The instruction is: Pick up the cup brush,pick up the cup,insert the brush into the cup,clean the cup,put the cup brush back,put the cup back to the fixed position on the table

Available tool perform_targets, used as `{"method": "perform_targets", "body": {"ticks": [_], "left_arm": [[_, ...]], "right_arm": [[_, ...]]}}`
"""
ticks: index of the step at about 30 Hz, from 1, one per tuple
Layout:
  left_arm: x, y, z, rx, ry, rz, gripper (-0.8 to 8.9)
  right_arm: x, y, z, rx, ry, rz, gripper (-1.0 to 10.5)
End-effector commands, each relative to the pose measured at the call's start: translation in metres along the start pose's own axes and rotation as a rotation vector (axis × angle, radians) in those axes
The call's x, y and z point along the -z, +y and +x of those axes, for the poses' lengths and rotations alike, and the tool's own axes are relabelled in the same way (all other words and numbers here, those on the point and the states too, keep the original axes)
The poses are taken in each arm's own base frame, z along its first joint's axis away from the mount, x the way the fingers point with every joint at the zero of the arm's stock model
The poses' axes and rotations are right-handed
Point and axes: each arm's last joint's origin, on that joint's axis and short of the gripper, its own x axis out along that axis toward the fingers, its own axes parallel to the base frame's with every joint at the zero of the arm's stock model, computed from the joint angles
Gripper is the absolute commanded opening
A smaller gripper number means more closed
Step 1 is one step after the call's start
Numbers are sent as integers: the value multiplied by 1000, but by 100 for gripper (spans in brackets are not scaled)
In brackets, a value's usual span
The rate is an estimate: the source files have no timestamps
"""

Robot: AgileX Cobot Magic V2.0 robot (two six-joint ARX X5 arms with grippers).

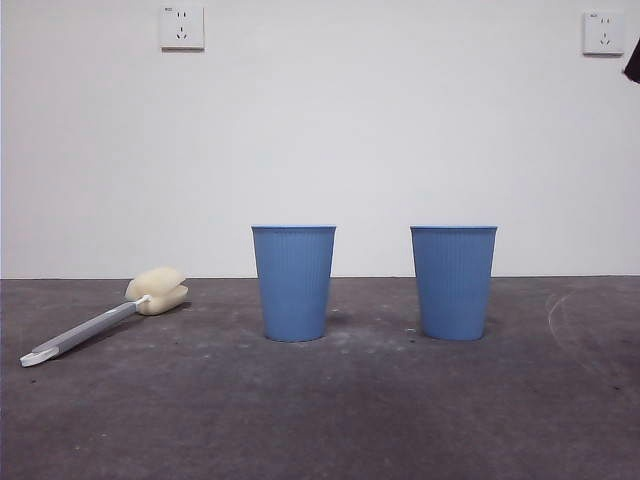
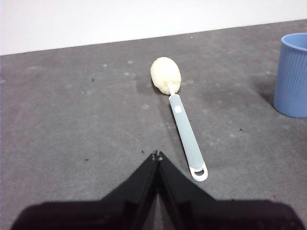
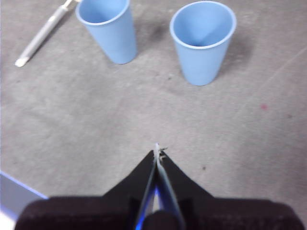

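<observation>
Your left gripper: jaws pressed together, holding nothing, poised over bare table just short of the looped whitish end of the cup brush. Your right gripper: jaws likewise closed and empty, hovering over open surface well back from both cups. In the front view only a black tip shows at the upper right edge; you cannot tell from it which arm that is. Cup brush — lying flat on the table at the left, grey handle slanting toward the near left, cream sponge head at the far end, well apart from the nearer cup. Cups — two blue ribbed ones, upright, mouths open and interiors bare in the right wrist view; the second cup stands to the right of the first, a clear gap between them. You have open table in front of both cups, around the brush on every side, and right of the second cup. The far edge of the table meets a pale wall bearing two sockets.
</observation>
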Motion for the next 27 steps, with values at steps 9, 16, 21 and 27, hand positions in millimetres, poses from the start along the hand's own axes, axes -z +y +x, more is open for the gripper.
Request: {"method": "perform_targets", "body": {"ticks": [9,16,21,27], "left_arm": [[4,0,3,-6,35,-13,-4],[5,0,4,-5,57,-15,-4],[7,0,5,-3,80,-17,-4],[9,0,7,-2,106,-19,-4]], "right_arm": [[-9,-21,-40,199,-339,-100,1],[6,-32,-62,430,-551,-115,1],[37,-39,-43,503,-640,-108,1],[80,-49,-3,526,-643,-101,1]]}}
